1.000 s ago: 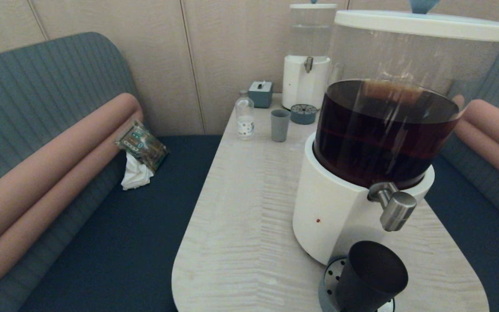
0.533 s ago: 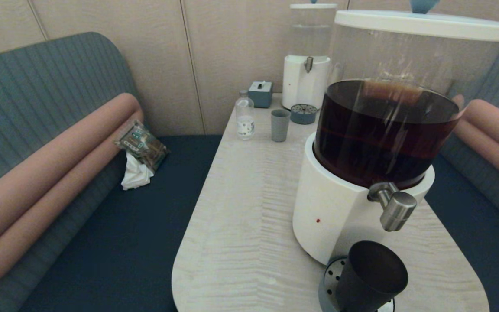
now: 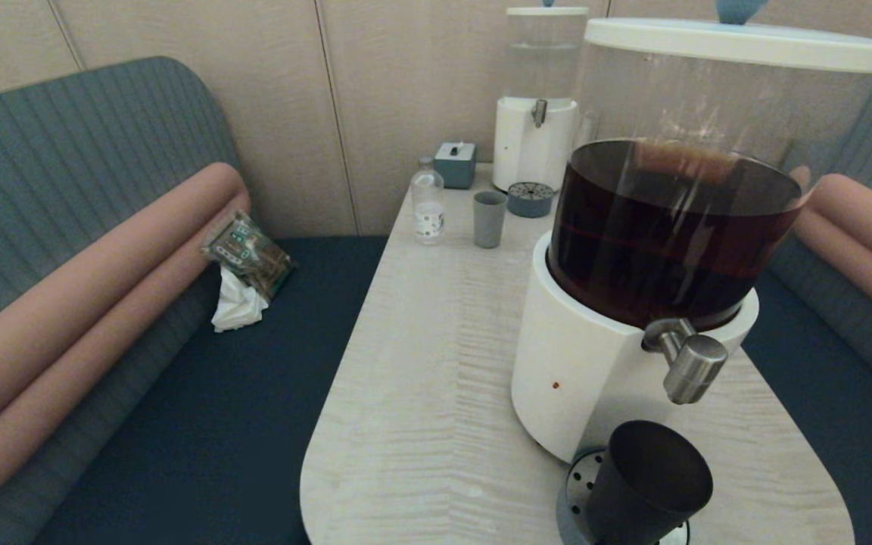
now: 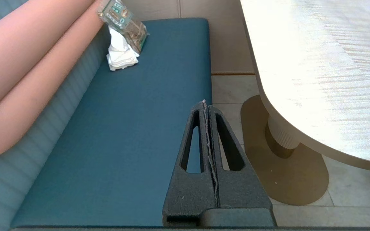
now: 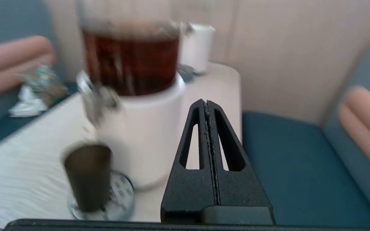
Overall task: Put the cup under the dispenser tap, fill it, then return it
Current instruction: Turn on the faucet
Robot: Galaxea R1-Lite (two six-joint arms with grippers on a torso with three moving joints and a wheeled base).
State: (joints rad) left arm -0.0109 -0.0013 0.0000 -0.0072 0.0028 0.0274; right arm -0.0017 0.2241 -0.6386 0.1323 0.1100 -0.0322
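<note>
The matte black cup [image 3: 646,484] stands on the round perforated drip tray [image 3: 580,484] right under the brushed-steel dispenser tap [image 3: 689,365] of the big dispenser [image 3: 618,363] holding dark brown liquid. The right wrist view shows the cup [image 5: 88,175], the tap [image 5: 96,96] and the tray [image 5: 120,195] too. My right gripper [image 5: 207,102] is shut and empty, off the table's near right side, apart from the cup. My left gripper [image 4: 205,102] is shut and empty, low beside the blue bench, left of the table. Neither gripper shows in the head view.
At the far end of the pale wooden table [image 3: 436,393] stand a grey-blue tumbler [image 3: 488,218], a small bottle [image 3: 428,204], a tissue box [image 3: 456,163] and a clear-water dispenser [image 3: 536,113]. A snack packet and tissue [image 3: 243,265] lie on the left bench.
The head view is all but the same across the three frames; the cup stays on the drip tray under the tap.
</note>
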